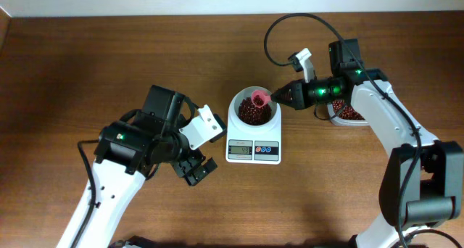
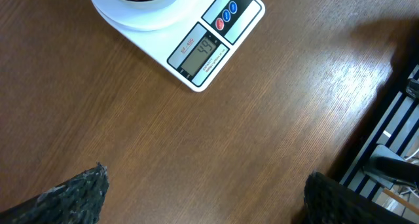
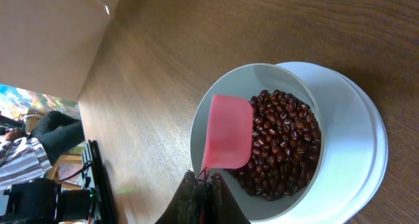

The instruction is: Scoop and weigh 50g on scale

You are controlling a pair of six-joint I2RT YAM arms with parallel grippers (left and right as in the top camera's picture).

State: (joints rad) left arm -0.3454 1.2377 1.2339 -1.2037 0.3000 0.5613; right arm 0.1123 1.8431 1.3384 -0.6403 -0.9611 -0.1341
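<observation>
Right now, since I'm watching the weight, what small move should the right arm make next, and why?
Probably tip in only a few more beans, gently: the scale seems to read 49, a touch short, and the right gripper holds the scoop right over the bowl.

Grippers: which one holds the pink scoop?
The right gripper, shut on the pink scoop above the bowl; the left gripper is open and empty.

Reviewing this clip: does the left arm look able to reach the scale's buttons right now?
Probably yes. The open left gripper is just beside the scale, bare table between; the right gripper holds its pink scoop over the bowl, clear of the buttons.
</observation>
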